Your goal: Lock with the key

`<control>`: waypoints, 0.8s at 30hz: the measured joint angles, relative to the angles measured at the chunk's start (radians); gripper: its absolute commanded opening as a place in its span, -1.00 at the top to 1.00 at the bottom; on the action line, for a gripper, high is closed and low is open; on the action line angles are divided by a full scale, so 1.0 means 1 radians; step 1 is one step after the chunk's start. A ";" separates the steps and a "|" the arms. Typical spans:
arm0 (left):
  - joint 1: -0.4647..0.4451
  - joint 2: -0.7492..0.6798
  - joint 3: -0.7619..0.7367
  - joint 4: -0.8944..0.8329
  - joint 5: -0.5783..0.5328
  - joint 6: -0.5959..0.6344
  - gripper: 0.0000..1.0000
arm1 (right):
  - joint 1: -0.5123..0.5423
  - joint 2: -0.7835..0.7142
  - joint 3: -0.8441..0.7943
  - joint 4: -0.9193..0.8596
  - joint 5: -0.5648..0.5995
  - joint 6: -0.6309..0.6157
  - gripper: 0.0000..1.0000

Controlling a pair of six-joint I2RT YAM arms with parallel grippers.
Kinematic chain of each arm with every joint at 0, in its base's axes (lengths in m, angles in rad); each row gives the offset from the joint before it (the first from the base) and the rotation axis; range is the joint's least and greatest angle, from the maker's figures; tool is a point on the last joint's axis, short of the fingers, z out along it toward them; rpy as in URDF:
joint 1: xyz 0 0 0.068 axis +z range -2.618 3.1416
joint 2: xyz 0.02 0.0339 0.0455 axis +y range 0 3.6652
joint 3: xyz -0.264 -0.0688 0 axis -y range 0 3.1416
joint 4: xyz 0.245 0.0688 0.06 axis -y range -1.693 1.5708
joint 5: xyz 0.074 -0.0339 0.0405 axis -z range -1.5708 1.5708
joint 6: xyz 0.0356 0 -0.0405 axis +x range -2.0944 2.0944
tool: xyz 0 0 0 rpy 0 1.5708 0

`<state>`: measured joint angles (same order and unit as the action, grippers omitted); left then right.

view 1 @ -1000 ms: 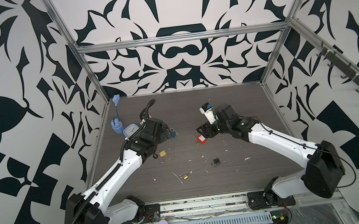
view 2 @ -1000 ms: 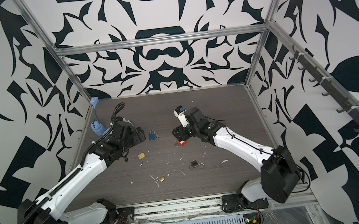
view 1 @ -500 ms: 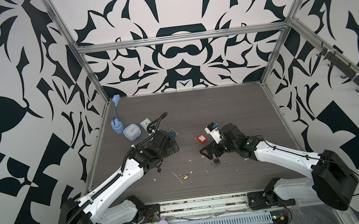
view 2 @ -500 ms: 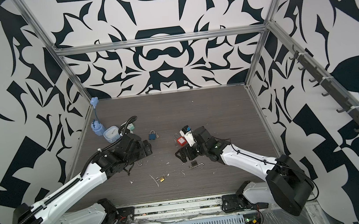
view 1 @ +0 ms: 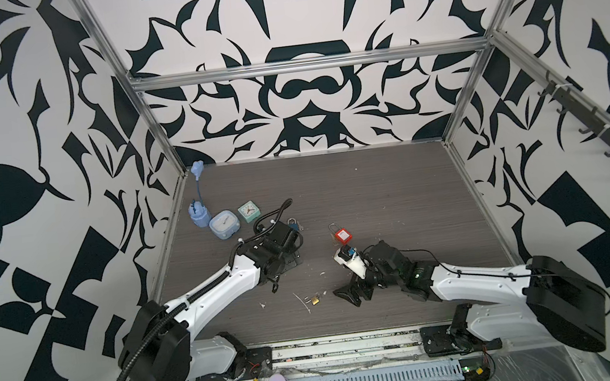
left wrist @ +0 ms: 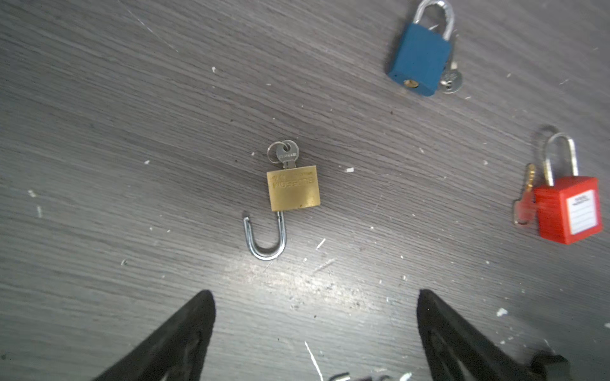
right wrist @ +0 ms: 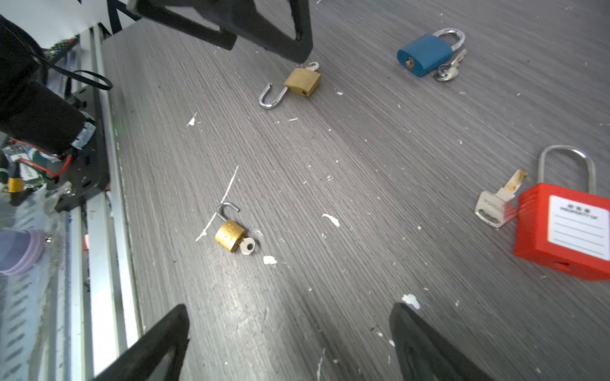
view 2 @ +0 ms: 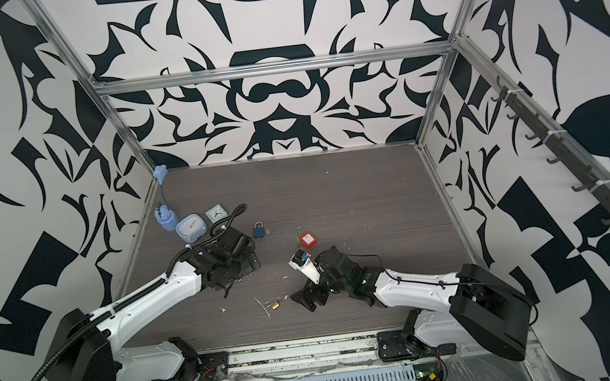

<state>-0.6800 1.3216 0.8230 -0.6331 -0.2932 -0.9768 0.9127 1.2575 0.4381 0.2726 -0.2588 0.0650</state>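
Both pairs of jaws stand wide open and hold nothing. The left jaws hang close over the large brass padlock (left wrist: 293, 188), and the right jaws point toward the small brass padlock (right wrist: 230, 236). Each of these two locks has its shackle out and a key (left wrist: 286, 154) in the keyhole.

Seen from the red padlock (view 1: 343, 236), the large brass one lies on the left arm's side, hidden under that arm in both top views. The small one lies toward the robot's base from the red padlock. The red padlock and the blue padlock (view 2: 259, 230) look closed, so I think you may leave them.

Bring the left jaws down on the flat sides of the large brass body, not on the key. Its shackle's free end stands beside the body, not over its hole, so swing it round with the right jaws before you press it in. Then turn the key. This body may slide on the surface, so close slowly and squarely.
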 measured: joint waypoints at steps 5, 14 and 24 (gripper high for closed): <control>0.089 0.097 0.024 0.004 0.070 0.087 -0.88 | 0.006 0.066 0.000 0.033 0.005 -0.015 -0.90; 0.126 0.136 0.024 0.098 0.180 0.220 -0.84 | 0.008 0.124 0.014 0.063 0.005 -0.015 -0.90; 0.126 0.209 -0.003 0.150 0.233 0.240 -0.77 | 0.013 0.135 0.021 0.084 0.005 -0.013 -0.89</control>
<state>-0.5537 1.5311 0.8200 -0.4828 -0.0605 -0.7364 0.9257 1.3926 0.4591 0.3561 -0.2539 0.0521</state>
